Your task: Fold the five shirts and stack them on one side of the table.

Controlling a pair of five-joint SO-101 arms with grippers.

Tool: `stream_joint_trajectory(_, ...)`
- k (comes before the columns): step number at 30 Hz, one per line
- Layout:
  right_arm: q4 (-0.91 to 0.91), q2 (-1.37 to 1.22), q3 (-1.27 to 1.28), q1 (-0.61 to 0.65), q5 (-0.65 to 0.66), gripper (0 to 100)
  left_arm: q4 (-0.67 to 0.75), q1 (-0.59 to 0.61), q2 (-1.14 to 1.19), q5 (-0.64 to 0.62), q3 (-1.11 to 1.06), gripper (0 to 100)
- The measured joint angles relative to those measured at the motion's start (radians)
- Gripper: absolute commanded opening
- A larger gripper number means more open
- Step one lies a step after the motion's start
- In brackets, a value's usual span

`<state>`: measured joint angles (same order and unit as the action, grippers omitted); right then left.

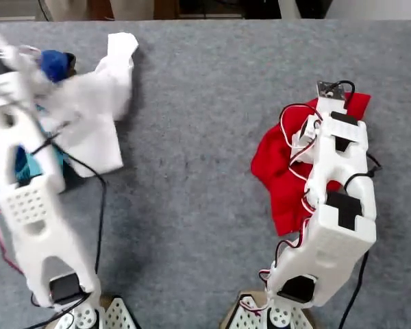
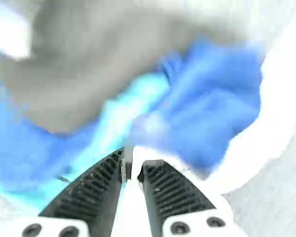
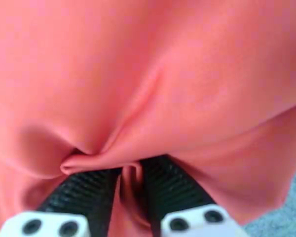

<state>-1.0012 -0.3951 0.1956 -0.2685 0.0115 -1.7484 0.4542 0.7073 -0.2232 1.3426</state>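
Pinched between the ribbed black pads point(image 3: 89, 192) of the right end effector point(image 3: 130, 180): a raised ridge of the red shirt point(image 3: 153, 89), with creases fanning away from the nip. Closed almost fully, with just the cloth's thickness between. Smooth, thin knit by the look of it; limp and light, likely to drape and sag rather than hold any shape. Best taken at a hem, shoulder or sleeve edge, not mid-panel, so as to lift one layer and not a bunch. Under and around that end effector, crumpled in a heap on the grey, felt-like worktop point(image 1: 192, 137).

Nearly pressed together too at the left end effector point(image 2: 130, 168), nipping a sliver of the white shirt point(image 2: 281, 98). Just past its tips, a bunched blue shirt point(image 2: 212, 98) and a teal shirt point(image 2: 133, 111), overlapping in soft folds. From above, white cloth spread as a loose, rumpled sheet away from that end effector toward the worktop's middle, one sleeve poking out at the far end. Probably prone to catching on the worktop's nap and dragging neighbours along; worth a slow, low pull. Judging by the heaps, none folded yet.
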Motion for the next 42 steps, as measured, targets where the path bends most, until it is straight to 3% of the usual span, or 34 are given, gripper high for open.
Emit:
stream_joint_trajectory(9, 0.0, 0.0, 0.0, 0.0, 0.0, 0.2, 0.0, 0.21, -0.253, -0.002, 0.23, 2)
stream_joint_trajectory(19, 0.0, 0.0, 0.0, 0.0, 0.0, 0.2, 0.0, 0.377, -0.259, -0.002, 0.276, 2)
stream_joint_trajectory(26, 0.0, 0.0, 0.0, 0.0, 0.0, 0.2, 0.0, 0.396, -0.098, -0.002, 0.25, 4)
stream_joint_trajectory(31, 0.0, 0.0, 0.0, 0.0, 0.0, 0.2, 0.0, 0.396, -0.038, 0.012, 0.193, 29)
stream_joint_trajectory(37, 0.0, 0.0, 0.0, 0.0, 0.0, 0.2, 0.0, 0.396, -0.08, -0.002, 0.035, 28)
stream_joint_trajectory(42, 0.0, 0.0, 0.0, 0.0, 0.0, 0.2, 0.0, 0.388, -0.265, -0.005, -0.057, 28)
